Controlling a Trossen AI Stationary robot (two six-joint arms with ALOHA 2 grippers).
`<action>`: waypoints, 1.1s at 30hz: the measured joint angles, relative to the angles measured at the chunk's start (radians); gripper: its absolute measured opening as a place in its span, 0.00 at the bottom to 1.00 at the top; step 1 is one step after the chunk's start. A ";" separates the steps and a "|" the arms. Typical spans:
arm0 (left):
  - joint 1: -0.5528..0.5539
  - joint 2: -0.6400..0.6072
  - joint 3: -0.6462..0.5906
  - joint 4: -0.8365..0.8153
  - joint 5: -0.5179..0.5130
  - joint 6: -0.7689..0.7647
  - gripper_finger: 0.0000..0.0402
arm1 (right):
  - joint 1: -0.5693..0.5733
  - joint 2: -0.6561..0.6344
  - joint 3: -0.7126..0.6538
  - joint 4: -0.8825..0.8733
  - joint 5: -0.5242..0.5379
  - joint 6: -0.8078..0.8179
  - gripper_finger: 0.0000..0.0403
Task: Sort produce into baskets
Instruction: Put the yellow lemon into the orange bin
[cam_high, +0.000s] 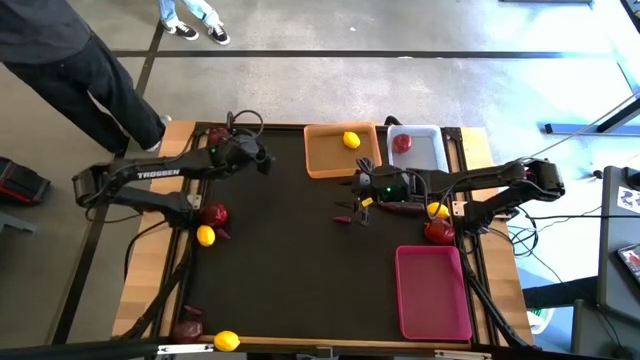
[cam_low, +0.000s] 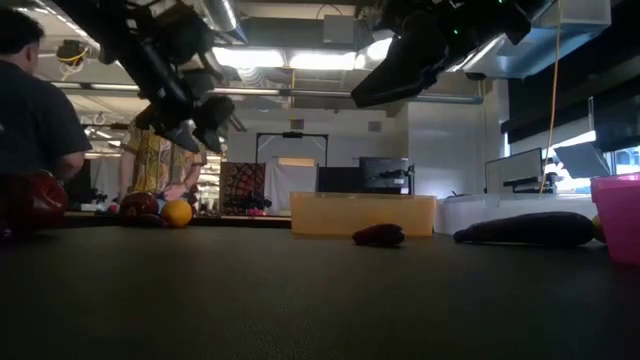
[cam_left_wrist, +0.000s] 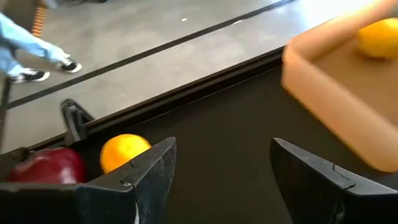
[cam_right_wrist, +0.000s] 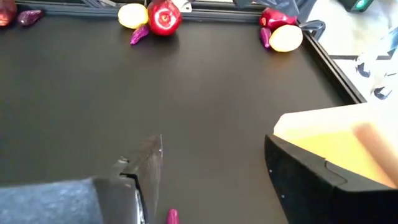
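Note:
My left gripper (cam_high: 266, 160) hangs open and empty above the mat's far left part, beside the orange basket (cam_high: 342, 152), which holds a lemon (cam_high: 351, 140). An orange citrus (cam_left_wrist: 124, 151) and a red apple (cam_left_wrist: 43, 165) lie just beyond it at the mat's far edge. My right gripper (cam_high: 352, 203) is open and empty above the mat's middle, over a small purple piece (cam_right_wrist: 173, 216) lying on the mat (cam_low: 380, 235). The white basket (cam_high: 420, 148) holds a red apple (cam_high: 402, 142). The pink basket (cam_high: 432, 292) stands at the near right.
An apple (cam_high: 213, 214) and lemon (cam_high: 206, 236) lie at the left edge, a purple piece (cam_high: 188, 325) and lemon (cam_high: 227, 340) at the near left corner. A long eggplant (cam_high: 400, 207), lemon (cam_high: 437, 210) and apple (cam_high: 438, 232) lie under my right arm. A person (cam_high: 70, 70) stands beyond the far left corner.

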 joint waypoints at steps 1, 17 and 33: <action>0.015 0.008 0.000 0.000 0.000 0.014 0.63 | 0.000 0.000 0.000 0.000 0.000 0.000 0.59; 0.251 0.176 0.196 -0.254 0.099 -0.024 0.63 | -0.003 0.000 0.000 0.004 0.008 -0.005 0.59; 0.369 0.399 0.282 -0.345 0.158 -0.069 0.63 | -0.003 0.000 0.000 -0.044 0.010 -0.006 0.59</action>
